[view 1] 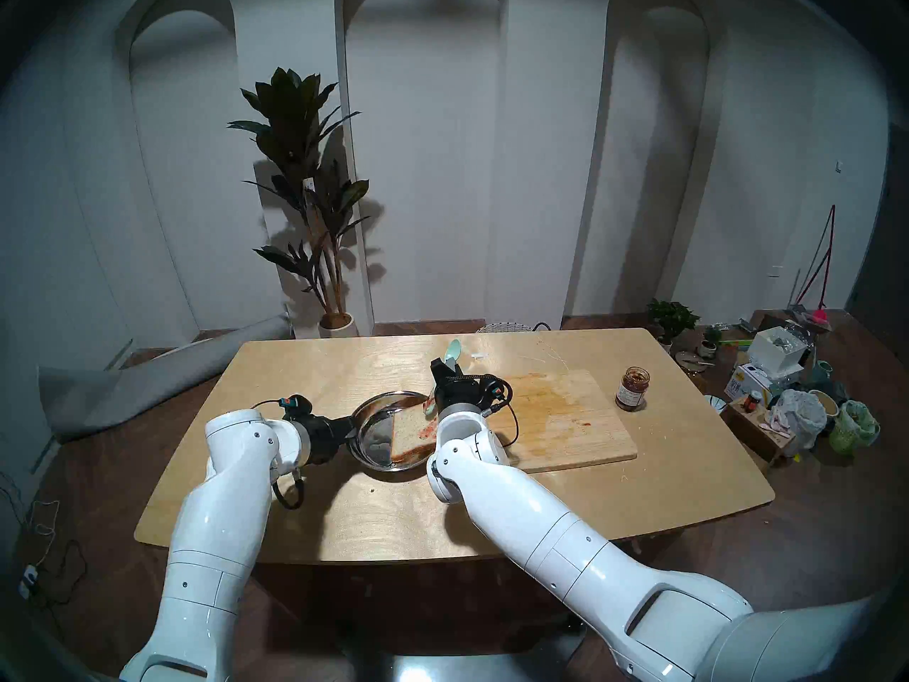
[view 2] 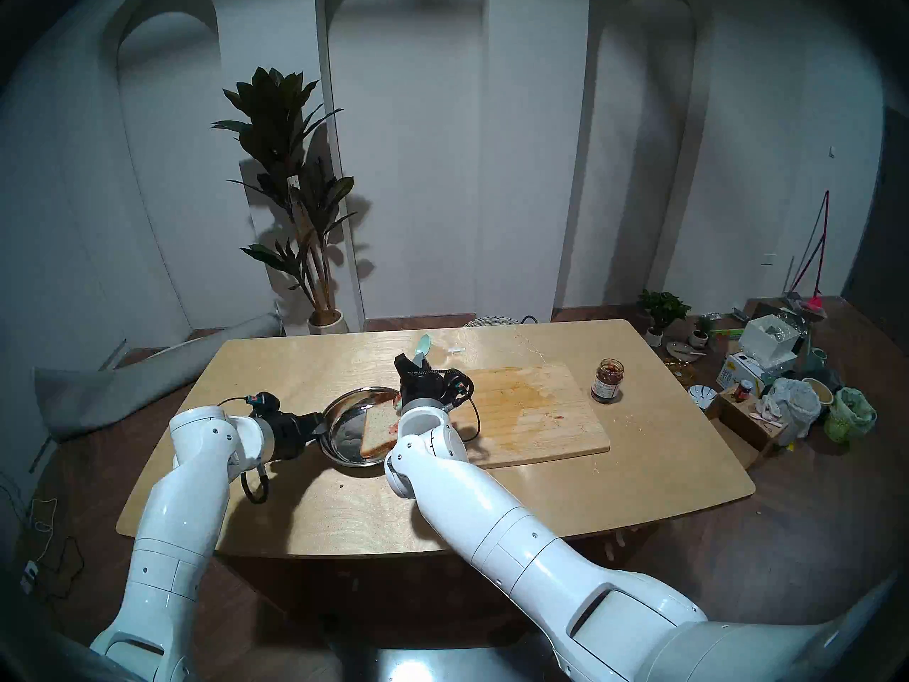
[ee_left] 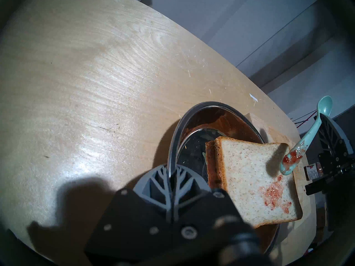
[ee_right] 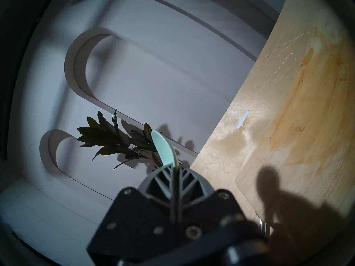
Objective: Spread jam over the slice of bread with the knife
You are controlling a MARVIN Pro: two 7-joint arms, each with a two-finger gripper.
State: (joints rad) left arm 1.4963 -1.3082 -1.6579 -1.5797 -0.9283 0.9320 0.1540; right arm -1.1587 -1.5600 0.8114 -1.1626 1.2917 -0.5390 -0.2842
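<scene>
The slice of bread (ee_left: pixel 247 175) lies tilted in a round metal plate (ee_left: pixel 192 114), a smear of red jam (ee_left: pixel 274 194) near one corner. My left gripper (ee_left: pixel 171 175) is shut on the plate's left rim. My right gripper (view 1: pixel 446 368) is shut on the mint-green knife (ee_left: pixel 311 137), gripping its middle. The knife's lower end, loaded with jam, hovers just above the bread's far edge and casts a shadow on it. Its rounded upper end (ee_right: pixel 163 148) sticks up past the fingers. The jam jar (view 1: pixel 632 388) stands open on the table to the right.
A stained wooden cutting board (view 1: pixel 565 420) lies between the plate and the jar, partly under my right wrist. A small white scrap (view 1: pixel 478 356) lies behind it. Boxes, bags and pots clutter the floor at the right (view 1: pixel 787 400).
</scene>
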